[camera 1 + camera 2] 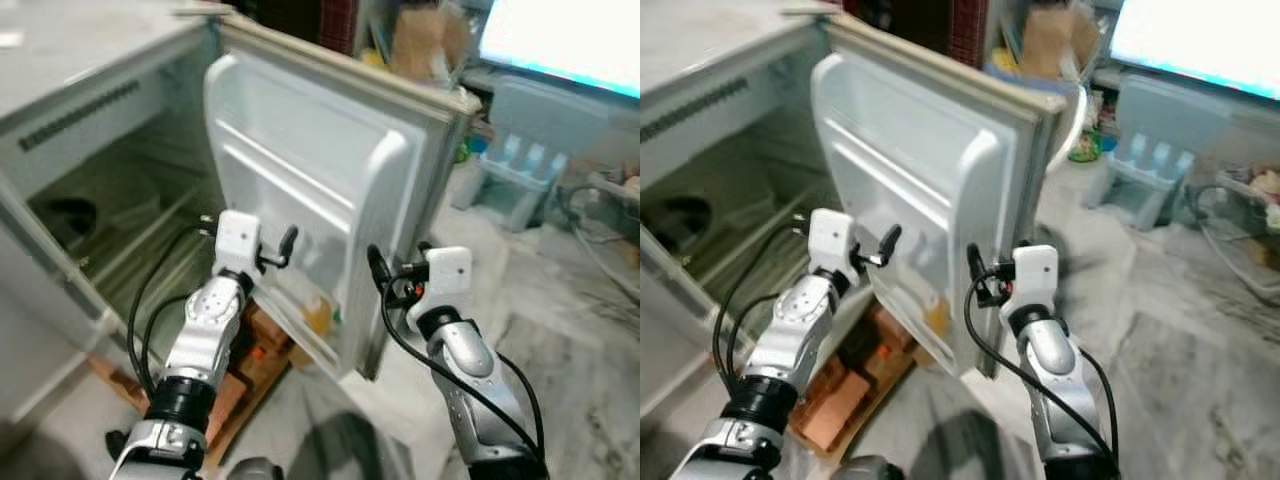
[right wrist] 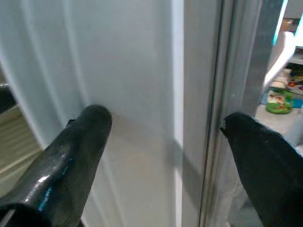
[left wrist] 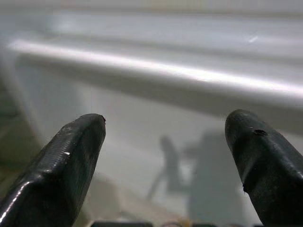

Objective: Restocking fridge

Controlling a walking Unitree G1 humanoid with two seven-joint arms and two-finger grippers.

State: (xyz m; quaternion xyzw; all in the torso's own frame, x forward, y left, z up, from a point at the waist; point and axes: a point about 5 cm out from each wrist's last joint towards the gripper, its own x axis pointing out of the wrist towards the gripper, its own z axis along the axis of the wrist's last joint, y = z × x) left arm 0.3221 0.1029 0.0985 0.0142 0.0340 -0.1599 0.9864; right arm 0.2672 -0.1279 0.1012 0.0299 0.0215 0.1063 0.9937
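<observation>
The restocking looks to be at its opening stage: the fridge door (image 1: 310, 190) stands swung wide, its moulded white inner face turned toward the robot, and neither arm carries anything to put away. What seems left is nearly all of it (fetching goods, placing them, shutting up).

The fridge (image 1: 90, 130) is a pale grey-white cabinet on the robot's left, its cavity dim, with shelves (image 1: 150, 235) that look mostly bare and a dark rounded shape deep inside that I cannot identify. The door's lower pocket holds something yellowish (image 1: 318, 315), too blurred to name. The door's free edge points toward the robot, with its grey outer skin on the right.

The left gripper (image 1: 283, 250) hovers close in front of the door's inner panel, fingers (image 3: 75, 156) spread well apart with nothing between them. The right gripper (image 1: 382, 272) sits at the door's free edge; its fingers (image 2: 80, 146) are also parted wide and straddle that edge, one on the inner face, one on the outer side, though whether they touch it I cannot tell.

Beneath the fridge lies a wooden pallet with orange bricks (image 1: 845, 385).
</observation>
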